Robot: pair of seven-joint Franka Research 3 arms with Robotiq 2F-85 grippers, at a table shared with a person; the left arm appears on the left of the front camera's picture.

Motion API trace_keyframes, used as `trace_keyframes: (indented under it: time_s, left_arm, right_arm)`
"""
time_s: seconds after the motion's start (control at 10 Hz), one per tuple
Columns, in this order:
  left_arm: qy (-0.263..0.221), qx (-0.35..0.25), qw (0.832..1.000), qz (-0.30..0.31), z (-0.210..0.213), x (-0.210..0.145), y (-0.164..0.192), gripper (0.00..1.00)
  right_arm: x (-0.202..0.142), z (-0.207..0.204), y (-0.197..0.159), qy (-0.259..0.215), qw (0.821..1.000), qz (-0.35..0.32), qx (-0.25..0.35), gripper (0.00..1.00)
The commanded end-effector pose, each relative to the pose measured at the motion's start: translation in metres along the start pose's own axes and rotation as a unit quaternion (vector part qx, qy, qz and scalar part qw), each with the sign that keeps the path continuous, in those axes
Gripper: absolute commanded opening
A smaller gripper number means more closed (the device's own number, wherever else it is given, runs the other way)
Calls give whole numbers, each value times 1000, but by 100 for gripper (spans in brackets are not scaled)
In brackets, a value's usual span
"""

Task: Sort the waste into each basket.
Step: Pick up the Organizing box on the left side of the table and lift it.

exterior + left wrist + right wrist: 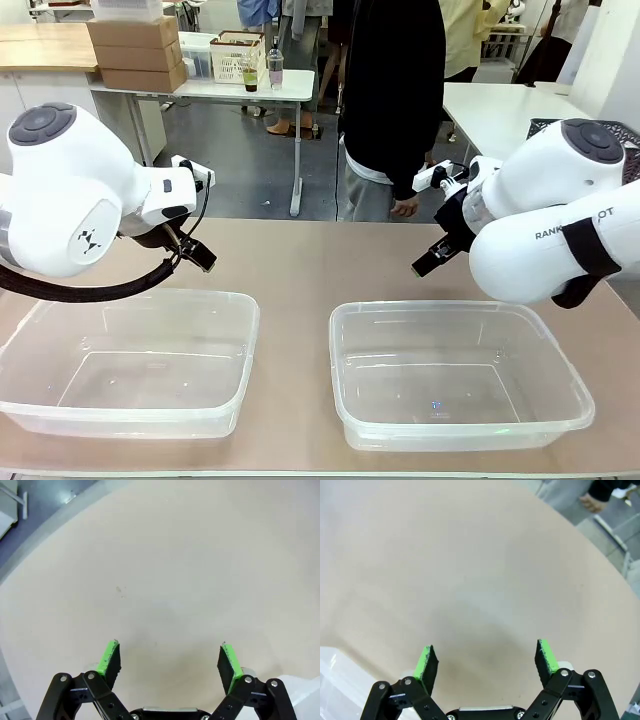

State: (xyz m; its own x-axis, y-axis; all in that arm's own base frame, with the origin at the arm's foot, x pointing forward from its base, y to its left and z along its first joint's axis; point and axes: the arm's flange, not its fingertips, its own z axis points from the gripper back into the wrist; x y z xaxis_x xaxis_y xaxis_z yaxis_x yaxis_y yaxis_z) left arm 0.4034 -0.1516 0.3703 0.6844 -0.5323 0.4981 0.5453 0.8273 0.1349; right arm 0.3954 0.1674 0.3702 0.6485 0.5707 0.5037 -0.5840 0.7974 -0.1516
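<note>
Baskets, count: two clear see-through plastic rectangular tubs with rounded corners and rolled rims, side by side on the beige table top (pixel 300 255), apart from each other.
Left tub (pixel 130 297): lower left of the front view, long side across the frame, nothing inside.
Right tub (pixel 440 306): lower centre-right of the front view, same way round, nothing inside; one corner also at the lower left edge of the right wrist view (pixel 330 680).
Grippers, count: two, black with green pads, one on each white arm.
Left gripper (pixel 200 258): left of centre in the front view, above the bare table just beyond the left tub's far rim, not touching it; in the left wrist view (pixel 170 655) spread wide, pads well apart, holding nothing, plain table top between them.
Right gripper (pixel 432 260): right of centre in the front view, above the table just beyond the right tub's far rim, clear of it; in the right wrist view (pixel 487 655) spread wide, gripping nothing, bare table between the pads.
Tubs relative to grippers: each lower in the front frame than its own gripper, near but untouched.
People, count: several, one in a black top (pixel 395 80) at the table's far side, upper centre of the front view, one hand (pixel 405 208) hanging by the far edge.
</note>
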Motion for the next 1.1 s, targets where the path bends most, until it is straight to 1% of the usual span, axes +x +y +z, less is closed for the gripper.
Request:
trace_keyframes:
  time_s: [0.0, 0.1, 0.2, 0.3, 0.4, 0.5, 0.6, 0.7, 0.8, 0.9, 1.0]
  left_arm:
    - [0, 0, 1000, 0, 0, 0, 0, 100]
    - [-4, -4, 1000, 13, 37, 6, -19, 100]
    - [10, 29, 997, 64, 75, 9, -40, 100]
    - [-9, 51, 996, 70, 110, 1, -63, 100]
    - [-18, 19, 999, 24, 134, -12, -80, 100]
    - [-43, 52, 998, 12, 141, -23, -89, 100]
    - [-14, 30, 999, 38, 98, 29, -49, 100]
    - [-14, 30, 999, 38, 98, 29, -49, 100]
    - [-31, 41, 998, 23, 140, 30, -77, 100]
    - [-1, -23, 1000, -10, 135, 22, -74, 100]
    - [9, -128, 991, -37, 146, 7, -59, 100]
  right_arm:
    - [0, 0, 0, 0, 1000, 0, 0, 100]
    - [0, 42, 9, -6, 1000, -31, -3, 100]
    - [-4, 85, 22, -13, 998, -55, 24, 100]
    - [-16, 123, 39, 17, 997, -62, 48, 100]
    - [-33, 154, 54, 24, 996, -60, 59, 100]
    - [-53, 171, 67, 13, 997, -51, 50, 100]
    - [18, 105, 30, 11, 998, -44, 38, 100]
    - [18, 105, 30, 11, 998, -44, 38, 100]
    - [11, 158, 47, 13, 998, -44, 45, 100]
    - [-3, 158, 35, -11, 989, -72, 131, 100]
    - [-19, 170, 15, -42, 960, -149, 234, 100]
